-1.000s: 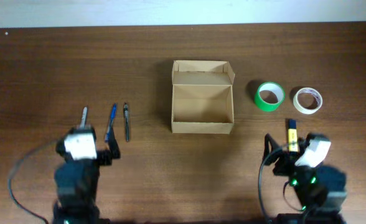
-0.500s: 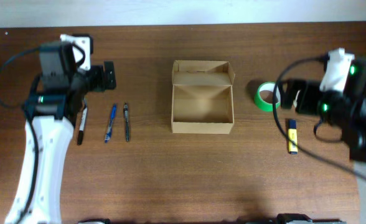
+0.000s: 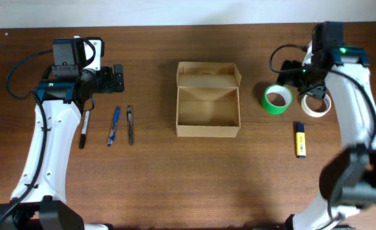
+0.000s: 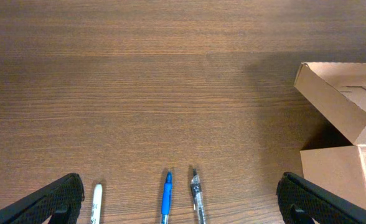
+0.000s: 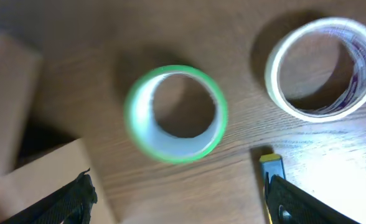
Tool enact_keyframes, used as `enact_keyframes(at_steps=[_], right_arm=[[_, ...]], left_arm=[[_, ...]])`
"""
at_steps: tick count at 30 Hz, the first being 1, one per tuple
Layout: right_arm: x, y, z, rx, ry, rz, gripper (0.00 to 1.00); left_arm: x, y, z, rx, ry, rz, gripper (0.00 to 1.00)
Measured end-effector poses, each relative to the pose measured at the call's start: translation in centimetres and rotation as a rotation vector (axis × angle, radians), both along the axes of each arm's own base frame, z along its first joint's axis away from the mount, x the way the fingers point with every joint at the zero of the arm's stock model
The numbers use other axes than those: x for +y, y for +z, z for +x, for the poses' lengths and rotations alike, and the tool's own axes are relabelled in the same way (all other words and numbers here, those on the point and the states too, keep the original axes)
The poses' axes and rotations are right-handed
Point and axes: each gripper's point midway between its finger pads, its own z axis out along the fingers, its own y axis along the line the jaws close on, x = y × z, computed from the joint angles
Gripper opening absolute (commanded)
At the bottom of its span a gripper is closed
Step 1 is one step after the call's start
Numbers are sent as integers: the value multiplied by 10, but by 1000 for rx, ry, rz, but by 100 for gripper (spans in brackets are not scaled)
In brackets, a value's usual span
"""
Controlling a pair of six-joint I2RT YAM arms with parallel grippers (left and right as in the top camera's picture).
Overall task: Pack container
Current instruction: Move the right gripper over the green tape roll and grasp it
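The container, an open tan cardboard box (image 3: 208, 105) with its flap lid folded back, stands mid-table; it also shows in the left wrist view (image 4: 351, 143) and the right wrist view (image 5: 40, 186). My left gripper (image 3: 116, 78) (image 4: 182, 191) is open and empty, hovering beyond the far ends of three pens. My right gripper (image 3: 289, 73) (image 5: 180, 190) is open and empty, above a green tape roll (image 3: 266, 100) (image 5: 133, 134). A white tape roll (image 3: 316, 113) (image 5: 356, 62) lies just right of the green one.
A white-and-black marker (image 3: 84, 128) (image 4: 96, 198), a blue pen (image 3: 114, 125) (image 4: 166, 196) and a dark pen (image 3: 130, 124) (image 4: 197, 194) lie side by side left of the box. A yellow-and-blue marker (image 3: 300, 139) (image 5: 271, 169) lies near the tapes.
Both arms have lifted from the table's near edge and reached outward. The left gripper now hovers beyond the pens; the right has moved over the tape rolls. No object has moved.
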Motion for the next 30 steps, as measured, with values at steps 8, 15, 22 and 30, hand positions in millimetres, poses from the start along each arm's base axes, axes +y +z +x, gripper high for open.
enact_keyframes(at_steps=[8,15,22,30], right_arm=[[-36,-36,6,45,-93,40,82],[-23,-56,7,93,-88,60,78],[-8,-77,6,153,-79,56,71],[-9,-113,-5,260,-80,44,56]], left_arm=[[0,0,0,0,0,0,99],[0,0,0,0,0,0,99],[0,0,0,0,0,0,99],[0,0,0,0,0,0,99]])
